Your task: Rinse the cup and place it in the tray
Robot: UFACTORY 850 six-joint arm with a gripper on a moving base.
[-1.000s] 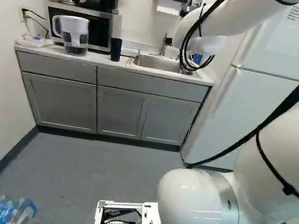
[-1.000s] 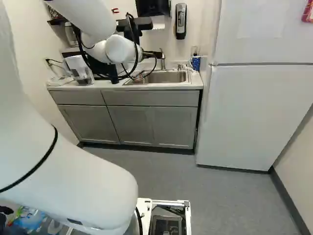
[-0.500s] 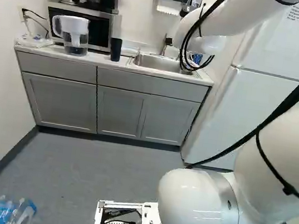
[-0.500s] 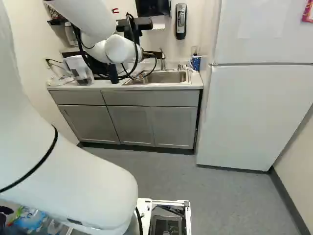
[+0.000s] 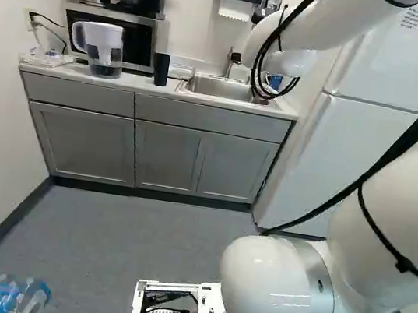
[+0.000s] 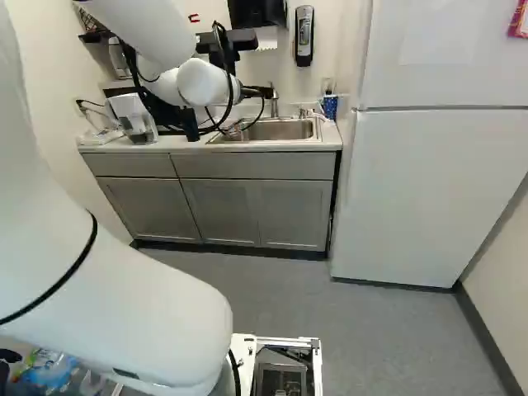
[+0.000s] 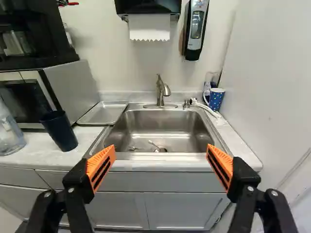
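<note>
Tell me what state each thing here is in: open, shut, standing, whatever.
Black, orange-padded jaws: open, wide apart
Dark blue cup: upright
Flat silver metal tray: empty
Silver metal faucet: no water seen running
Steel sink: small metal pieces inside
Clear pitcher with white top: upright
Blue white-dotted mug: upright
White paper towel: hanging out
Silver-and-black microwave: shut
Grey cabinet doors: shut
White fridge doors: shut
</note>
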